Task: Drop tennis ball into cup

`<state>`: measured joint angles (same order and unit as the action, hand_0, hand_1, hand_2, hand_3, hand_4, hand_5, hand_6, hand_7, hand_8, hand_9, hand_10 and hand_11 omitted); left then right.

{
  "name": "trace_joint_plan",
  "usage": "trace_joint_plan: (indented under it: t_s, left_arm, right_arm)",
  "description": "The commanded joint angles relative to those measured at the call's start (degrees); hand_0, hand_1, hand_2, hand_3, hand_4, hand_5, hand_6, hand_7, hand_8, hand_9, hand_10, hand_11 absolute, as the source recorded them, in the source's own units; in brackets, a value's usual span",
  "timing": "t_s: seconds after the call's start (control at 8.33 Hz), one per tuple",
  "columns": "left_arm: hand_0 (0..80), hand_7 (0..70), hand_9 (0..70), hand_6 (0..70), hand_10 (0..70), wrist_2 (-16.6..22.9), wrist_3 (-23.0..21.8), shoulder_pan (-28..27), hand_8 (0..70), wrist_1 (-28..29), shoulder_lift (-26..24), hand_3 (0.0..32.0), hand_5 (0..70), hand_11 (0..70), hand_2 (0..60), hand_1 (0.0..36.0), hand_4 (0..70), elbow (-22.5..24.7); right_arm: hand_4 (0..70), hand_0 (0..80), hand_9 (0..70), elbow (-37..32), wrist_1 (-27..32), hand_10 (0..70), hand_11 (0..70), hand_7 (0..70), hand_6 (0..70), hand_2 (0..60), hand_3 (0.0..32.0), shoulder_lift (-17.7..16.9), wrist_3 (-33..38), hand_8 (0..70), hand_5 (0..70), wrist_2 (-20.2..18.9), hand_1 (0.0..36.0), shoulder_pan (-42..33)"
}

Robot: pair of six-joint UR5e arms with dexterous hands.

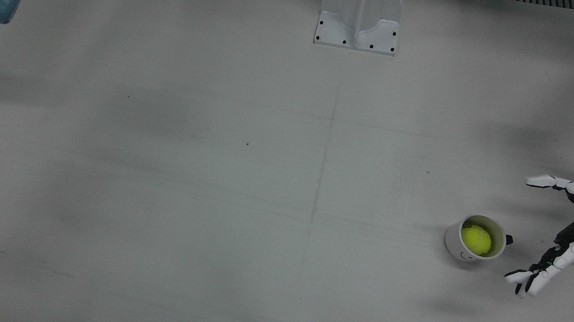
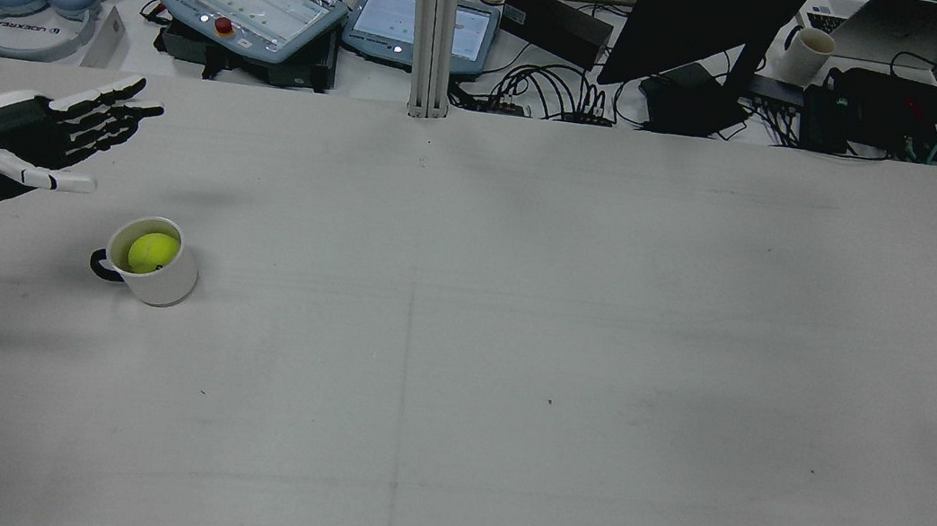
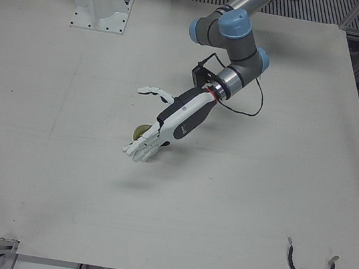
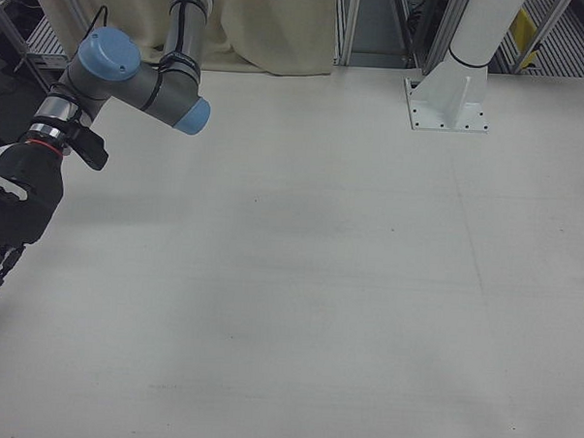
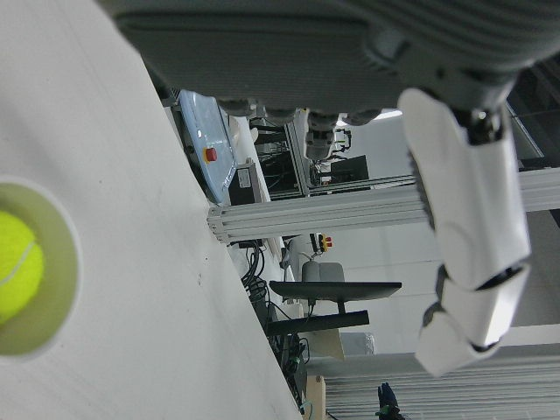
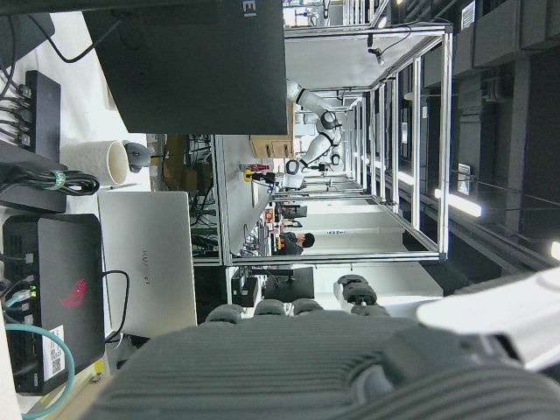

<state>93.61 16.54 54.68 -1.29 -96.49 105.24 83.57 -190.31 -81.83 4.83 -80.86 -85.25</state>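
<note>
The tennis ball [image 1: 476, 239] is seen resting inside the cup [image 1: 455, 241], so the drop is judged complete. The left hand [image 1: 562, 236] is held spread and empty beside the cup; only withdrawal is left.

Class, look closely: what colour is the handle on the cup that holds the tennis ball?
Black, on a white cup. The handle shows best in the rear view.

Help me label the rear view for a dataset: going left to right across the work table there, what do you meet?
Left hand, open above the table → cup's black handle → white cup with the tennis ball inside it. Beyond that, only bare table to the right edge.
</note>
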Motion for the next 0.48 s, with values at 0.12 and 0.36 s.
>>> trace_joint_plan:
  t_s: [0.12,0.36]
  left_arm:
    - [48.3,17.4,2.0,0.6,0.0,0.1,0.5,17.2,0.0,-8.2,-3.5,0.0,1.7,0.0,21.8,23.2,0.0,1.0]
    - [49.8,17.1,2.0,0.6,0.0,0.2,2.0,24.1,0.0,-10.4,-12.3,0.0,2.5,0.0,22.3,25.4,0.0,-7.2]
  right_arm:
    - [0.0,0.0,0.0,0.0,-0.1,0.0,0.0,0.0,0.0,0.0,0.0,0.0,0.0,0.0,0.0,0.0,0.0,0.0]
    - [0.0,0.0,0.0,0.0,0.0,0.0,0.0,0.0,0.0,0.0,0.0,0.0,0.0,0.0,0.0,0.0,0.0,0.0]
